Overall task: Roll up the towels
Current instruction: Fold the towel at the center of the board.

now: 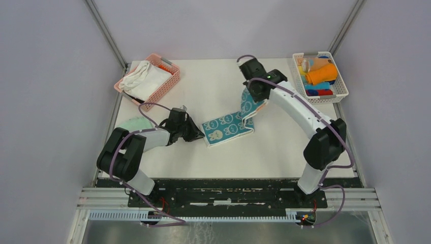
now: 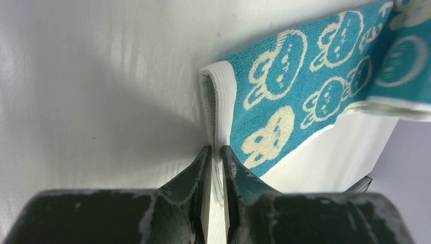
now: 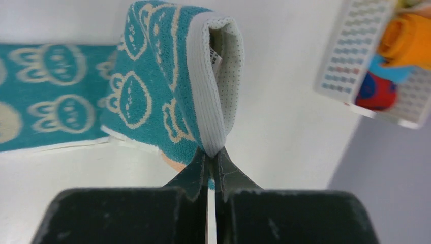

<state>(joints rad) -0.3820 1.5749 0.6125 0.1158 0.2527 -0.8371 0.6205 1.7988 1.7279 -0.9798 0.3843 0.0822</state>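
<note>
From above, the teal towel (image 1: 226, 128) lay as a strip on the bench (image 1: 213, 81), long axis running from the left hand (image 1: 199, 133) toward the right hand (image 1: 252, 99), far end lifted; the left wrist view showed the left hand (image 2: 216, 152) pinched on its white hem (image 2: 219, 101). The right wrist view showed the right hand (image 3: 212, 155) clamped on the folded far edge; soft, light and limp, it seemed best held by its hems.

Colours: towel (image 1: 227, 127) teal, cream rabbit print, white edging. Left basket (image 1: 174, 79) pink mesh, cloth (image 1: 145, 79) in it white. Right basket (image 1: 341, 85) white, roll (image 1: 321, 74) inside orange. Table (image 1: 213, 81) white.
</note>
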